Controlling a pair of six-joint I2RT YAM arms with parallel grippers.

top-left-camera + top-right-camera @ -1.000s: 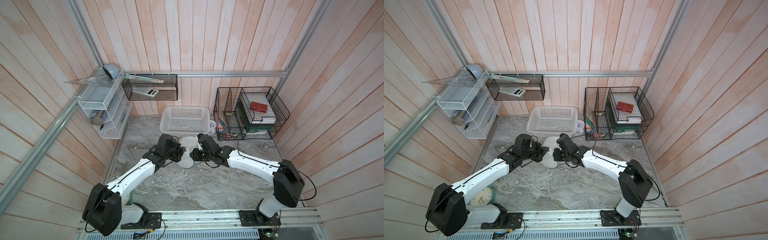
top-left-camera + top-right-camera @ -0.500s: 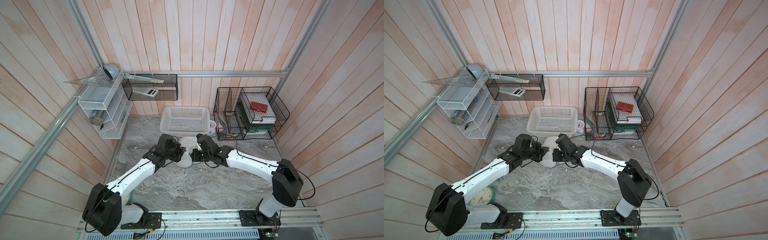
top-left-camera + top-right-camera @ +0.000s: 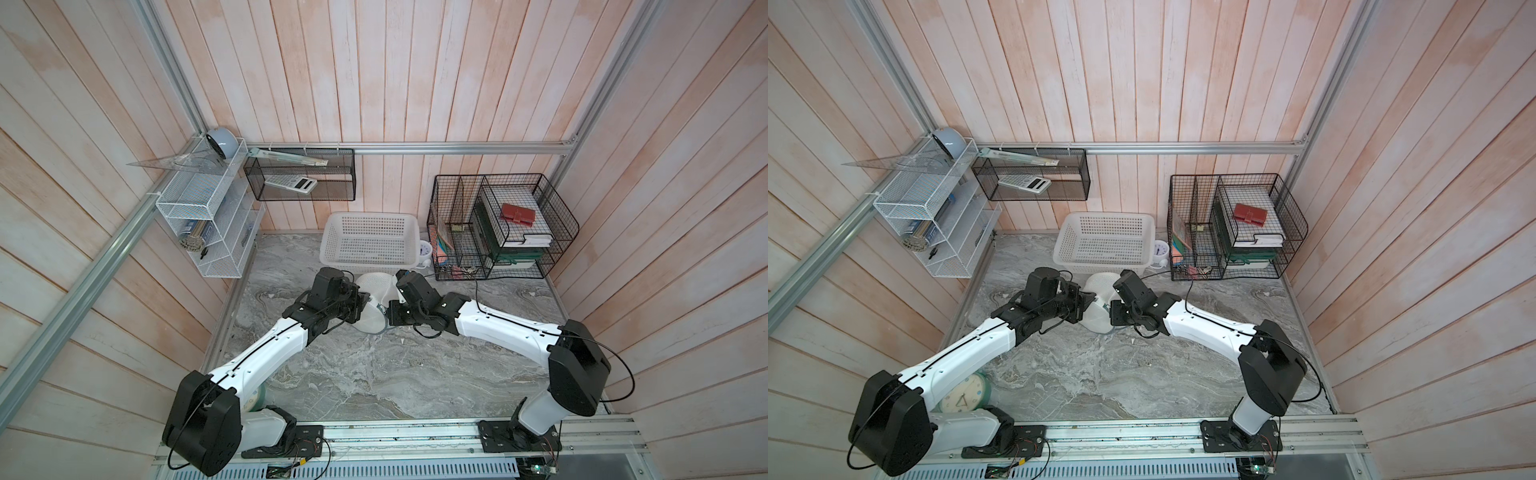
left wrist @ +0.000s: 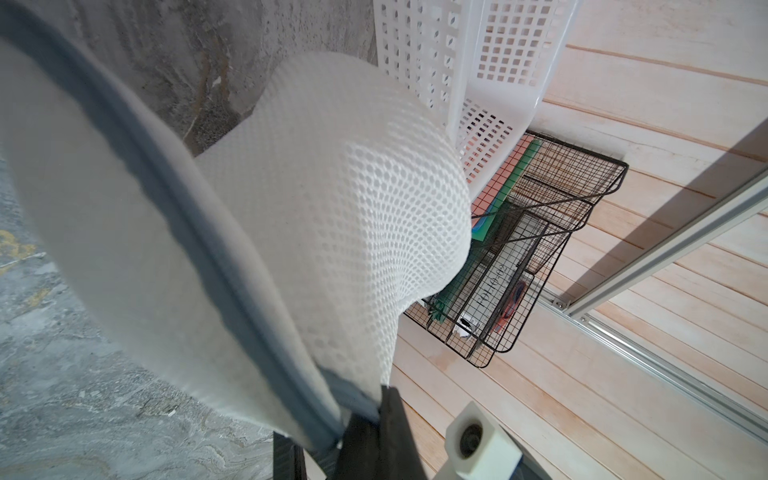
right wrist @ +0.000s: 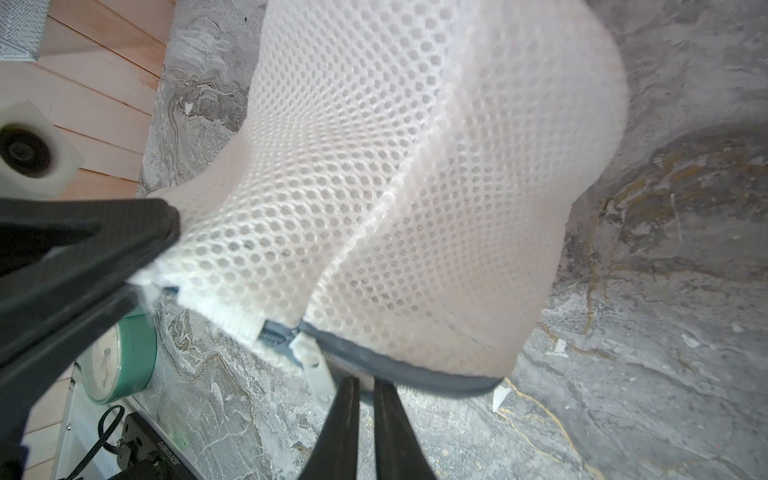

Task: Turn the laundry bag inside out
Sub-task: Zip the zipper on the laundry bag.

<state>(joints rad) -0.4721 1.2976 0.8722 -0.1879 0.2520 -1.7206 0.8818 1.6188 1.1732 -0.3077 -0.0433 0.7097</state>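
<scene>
Clamped onto the laundry bag [image 5: 415, 187] with the left tool [image 5: 156, 255], can't tell whether pinching trim [image 5: 415, 374] with the right tool [image 5: 365, 386], so could slip mid-flip.

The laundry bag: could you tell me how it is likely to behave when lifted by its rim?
The laundry bag probably flops: its mesh creases and sags. Likely light, being thin open netting. The grey rim looks stiffer, keeping a curve.

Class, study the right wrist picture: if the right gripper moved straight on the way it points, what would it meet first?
The laundry bag: its grey rim sits right at the tips of the right gripper, perhaps already touching.
</scene>
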